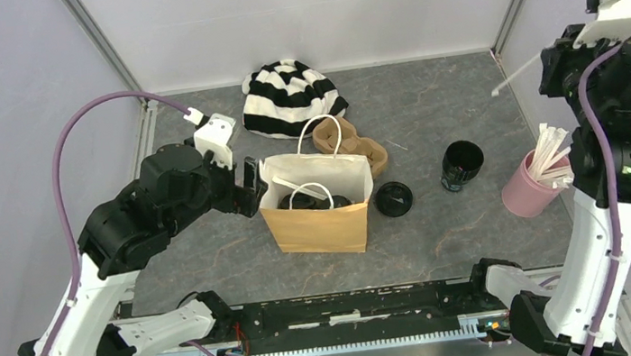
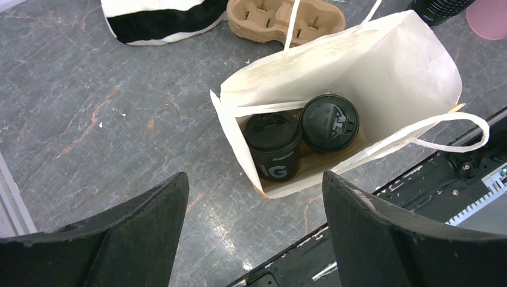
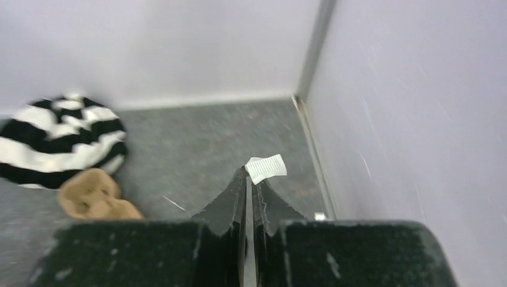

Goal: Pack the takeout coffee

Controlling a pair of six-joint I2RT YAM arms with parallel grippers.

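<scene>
- Standing side by side at the bottom of the brown paper bag are a lidded black coffee cup, with white lettering on its wall, and a second coffee cup, also lidded. The two are touching or very nearly so.
- The bag stands upright near the middle of the grey table with its mouth open and its white handles free.
- The left gripper hangs just beside the bag's left edge. Its fingers are spread wide with nothing between them, and its wrist view looks down into the bag.
- The right gripper is raised high by the far right corner, well apart from the bag. Its fingers are pressed together, pinching a thin white stick that juts out toward the middle of the table.
- To the right of the bag a loose black lid lies on the table. Farther right stands an open black cup without a lid, then a pink cup holding more white sticks.
- Just behind the bag sits a brown cardboard carrier. Beyond it lies a black-and-white striped cloth.
</scene>
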